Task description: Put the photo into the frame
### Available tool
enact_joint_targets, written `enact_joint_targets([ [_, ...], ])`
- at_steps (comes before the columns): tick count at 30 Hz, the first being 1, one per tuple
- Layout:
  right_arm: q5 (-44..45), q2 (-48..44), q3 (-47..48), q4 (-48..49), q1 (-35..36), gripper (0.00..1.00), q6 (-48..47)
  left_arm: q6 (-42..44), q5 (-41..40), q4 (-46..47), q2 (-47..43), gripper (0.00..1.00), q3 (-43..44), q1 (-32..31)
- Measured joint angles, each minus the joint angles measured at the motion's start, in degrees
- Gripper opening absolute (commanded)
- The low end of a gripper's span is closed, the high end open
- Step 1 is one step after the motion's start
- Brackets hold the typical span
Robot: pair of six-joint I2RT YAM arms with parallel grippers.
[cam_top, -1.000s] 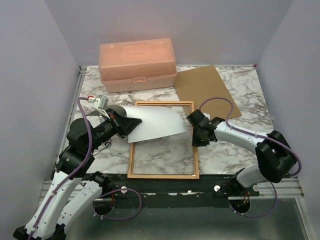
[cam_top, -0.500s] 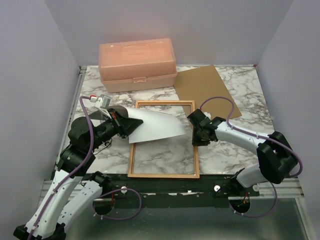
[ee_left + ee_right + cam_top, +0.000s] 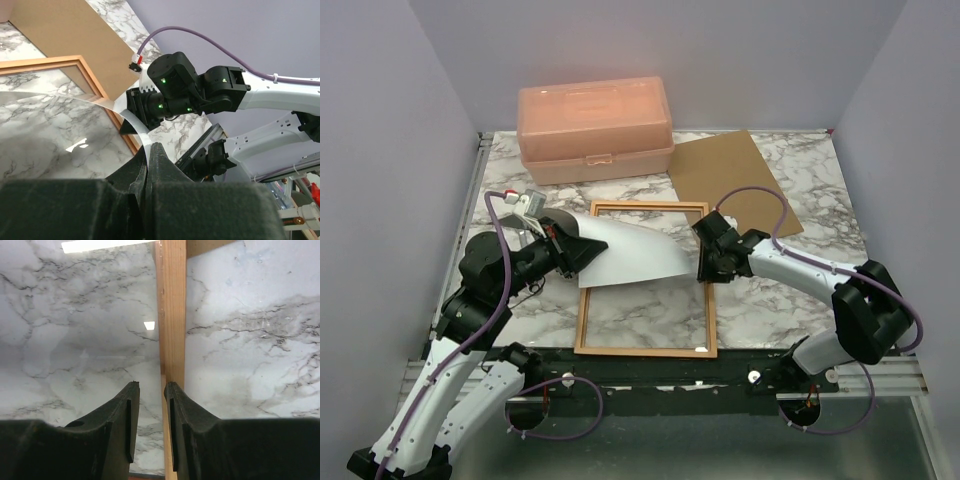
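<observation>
Photo hung white side up over the frame's far half, its left edge pinched by the left gripper. Right gripper stood slightly parted, empty, above the right rail.

Left hand: fingers pressed flat together, pinching the edge of the photo. The sheet is seen almost edge-on, white, bowing away from the fingers and passing over the frame. Frame lies flat on the marble tabletop, with one corner and two rails visible. Brown backing board lies just beyond that frame corner. Right hand is down at the frame's rail, beside the photo's edge. Can't read its jaws from here. Purple cable arcs above it.
</observation>
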Motion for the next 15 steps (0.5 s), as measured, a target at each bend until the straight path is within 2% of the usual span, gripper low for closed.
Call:
enact_joint_targets([
  [3,-0.66,0.17,0.07,1.14,0.00,0.38,-0.28,0.24,0.24,-0.55,0.11,0.00,0.00,0.00],
  [11,0.76,0.22,0.09,0.94,0.00,0.64,0.28,1.38,0.37,-2.19,0.44,0.00,1.05,0.00],
  [15,3.80,0.22,0.15,-0.07,0.00,0.64,0.59,1.68,0.37,-2.29,0.28,0.00,1.60,0.00],
])
